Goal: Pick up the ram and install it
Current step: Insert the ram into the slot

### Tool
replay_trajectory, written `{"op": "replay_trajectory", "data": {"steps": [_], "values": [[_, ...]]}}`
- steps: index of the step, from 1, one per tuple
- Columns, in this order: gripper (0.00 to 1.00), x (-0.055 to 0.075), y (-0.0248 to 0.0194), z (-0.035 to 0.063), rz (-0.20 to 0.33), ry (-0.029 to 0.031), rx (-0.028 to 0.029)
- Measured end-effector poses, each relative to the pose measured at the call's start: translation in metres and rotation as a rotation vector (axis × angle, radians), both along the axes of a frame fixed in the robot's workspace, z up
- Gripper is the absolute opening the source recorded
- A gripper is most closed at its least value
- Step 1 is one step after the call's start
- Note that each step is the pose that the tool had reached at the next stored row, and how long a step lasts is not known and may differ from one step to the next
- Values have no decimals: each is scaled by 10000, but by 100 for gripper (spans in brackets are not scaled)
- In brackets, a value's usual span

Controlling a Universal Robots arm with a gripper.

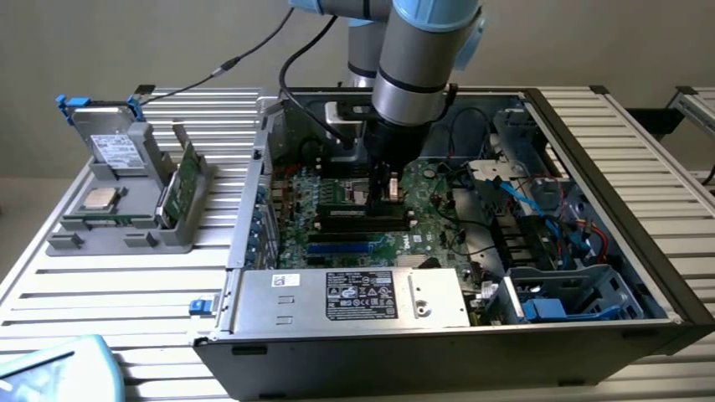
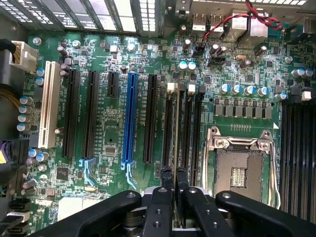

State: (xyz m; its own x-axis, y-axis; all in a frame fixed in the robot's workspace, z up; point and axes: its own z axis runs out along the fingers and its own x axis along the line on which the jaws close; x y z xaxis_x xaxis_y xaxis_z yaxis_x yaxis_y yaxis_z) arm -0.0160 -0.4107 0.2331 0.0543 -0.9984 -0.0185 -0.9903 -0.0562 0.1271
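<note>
inside the open computer case, the gripper (image 2: 173, 178) is clenched on the ram (image 2: 176, 129), which stands on edge straight below it. the ram's long axis runs parallel to the black memory slots (image 2: 196, 133) on the motherboard (image 2: 108, 133), seemingly at one slot.

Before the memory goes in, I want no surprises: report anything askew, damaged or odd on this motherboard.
Nothing looks damaged or spilled. One oddity: the processor socket is bare, its contacts exposed, while a silver processor chip lies on the grey tray outside the case. The ram in the claw runs parallel with the slots.
</note>
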Motion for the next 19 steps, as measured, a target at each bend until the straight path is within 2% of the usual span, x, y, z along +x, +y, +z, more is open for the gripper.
{"op": "replay_trajectory", "data": {"steps": [7,9,10,12,14,16,17,19], "values": [[14,0,0,1,-1,-1,-1],[14,0,4,4,0,-50,-3],[14,0,6,5,0,-86,-8],[14,-1,17,7,0,-210,-55],[14,-3,25,9,0,-359,-142],[14,-5,31,9,1,-536,-238],[14,-5,34,9,1,-568,-260],[14,-5,35,9,2,-568,-261]]}}
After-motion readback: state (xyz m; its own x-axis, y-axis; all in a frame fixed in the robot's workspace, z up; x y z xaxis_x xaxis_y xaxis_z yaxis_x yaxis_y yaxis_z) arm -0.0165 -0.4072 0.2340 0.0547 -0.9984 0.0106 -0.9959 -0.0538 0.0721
